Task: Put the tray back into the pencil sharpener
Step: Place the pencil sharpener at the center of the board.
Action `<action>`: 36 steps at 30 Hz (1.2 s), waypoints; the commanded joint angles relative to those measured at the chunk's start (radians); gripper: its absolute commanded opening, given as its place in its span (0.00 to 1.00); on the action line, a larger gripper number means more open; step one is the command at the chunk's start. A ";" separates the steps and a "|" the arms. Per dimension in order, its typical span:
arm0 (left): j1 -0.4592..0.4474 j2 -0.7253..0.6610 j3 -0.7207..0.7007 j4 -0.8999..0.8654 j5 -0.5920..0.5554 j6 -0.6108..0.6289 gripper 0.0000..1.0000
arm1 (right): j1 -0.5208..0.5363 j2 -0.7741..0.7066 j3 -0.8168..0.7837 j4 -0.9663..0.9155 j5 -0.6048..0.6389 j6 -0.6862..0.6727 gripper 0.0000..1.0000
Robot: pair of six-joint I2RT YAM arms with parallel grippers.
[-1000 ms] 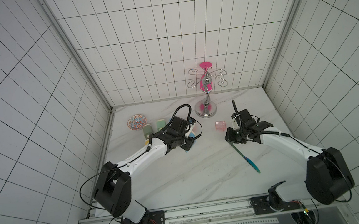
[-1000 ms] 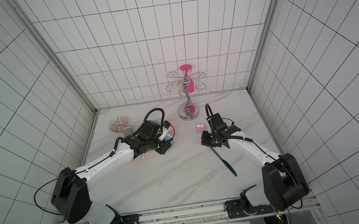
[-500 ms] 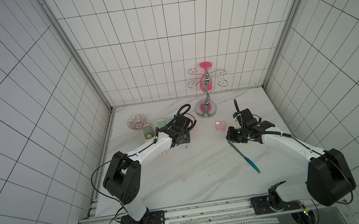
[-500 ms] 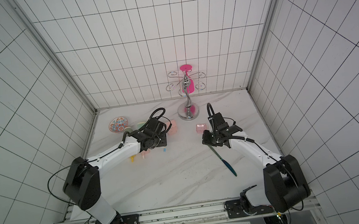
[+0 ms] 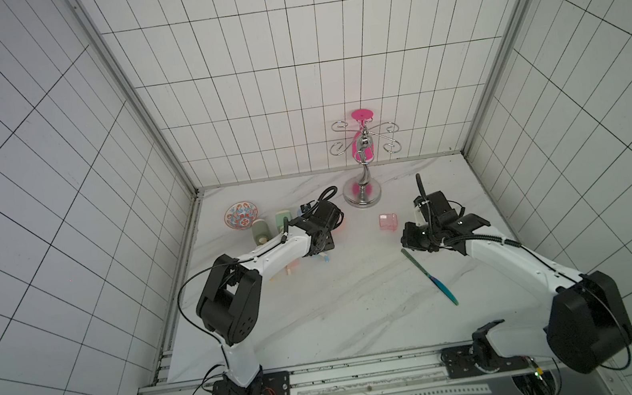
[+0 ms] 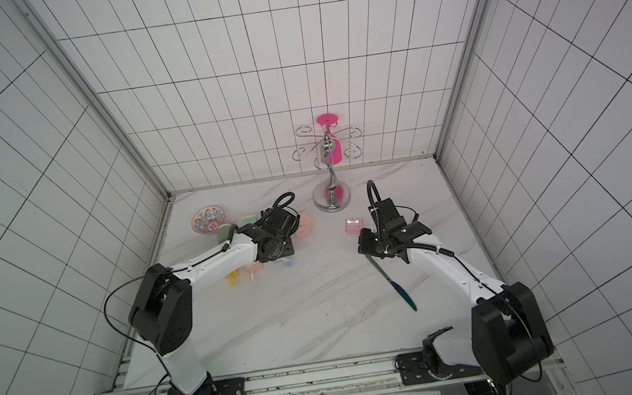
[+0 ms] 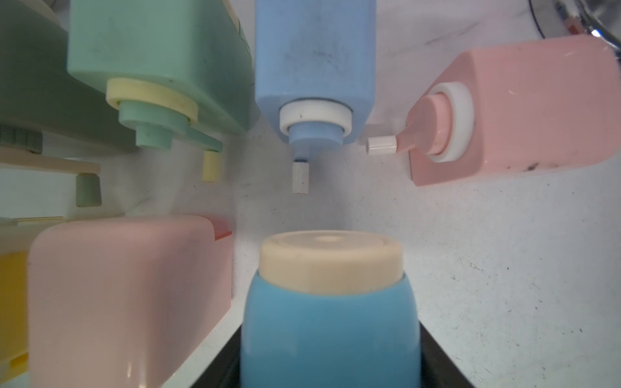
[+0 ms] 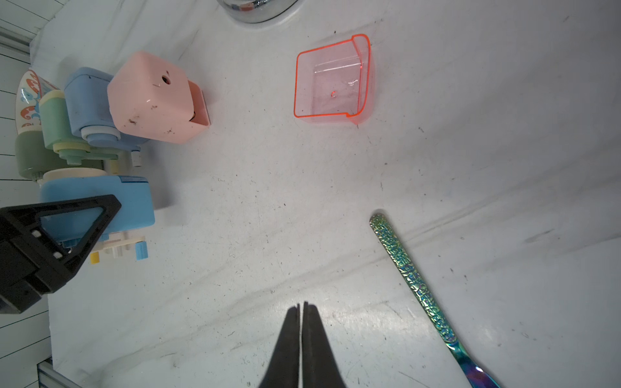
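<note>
The tray, clear pink plastic and empty, lies alone on the marble and shows in both top views. To its left lies a pink pencil sharpener, its open slot turned toward the tray. My right gripper is shut and empty, low over the table in front of the tray. At the sharpener cluster, my left gripper is shut on a blue pencil sharpener with a cream cap.
Green, blue and a second pink sharpener crowd round the left gripper. A chrome cup stand and a patterned bowl stand at the back. An iridescent utensil lies beside the right gripper.
The left arm has folded, its elbow swinging right and toward the back, while its gripper keeps hold of the blue sharpener at the cluster. The right arm has barely moved.
</note>
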 commanded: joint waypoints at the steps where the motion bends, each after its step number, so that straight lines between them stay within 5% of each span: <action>1: 0.005 0.008 -0.013 0.001 -0.040 -0.031 0.00 | -0.008 -0.010 -0.011 -0.028 0.021 0.009 0.09; 19: 0.005 0.089 0.026 -0.016 -0.069 -0.042 0.00 | -0.009 -0.029 -0.008 -0.051 0.031 0.007 0.09; 22: 0.005 0.092 0.026 -0.019 -0.069 -0.048 0.22 | -0.009 -0.030 -0.011 -0.053 0.033 0.007 0.09; 28: 0.005 0.092 0.025 -0.028 -0.074 -0.051 0.47 | -0.008 -0.031 -0.012 -0.053 0.032 0.007 0.09; 36: 0.006 0.082 0.026 -0.026 -0.079 -0.048 0.64 | -0.009 -0.033 -0.014 -0.053 0.030 0.007 0.09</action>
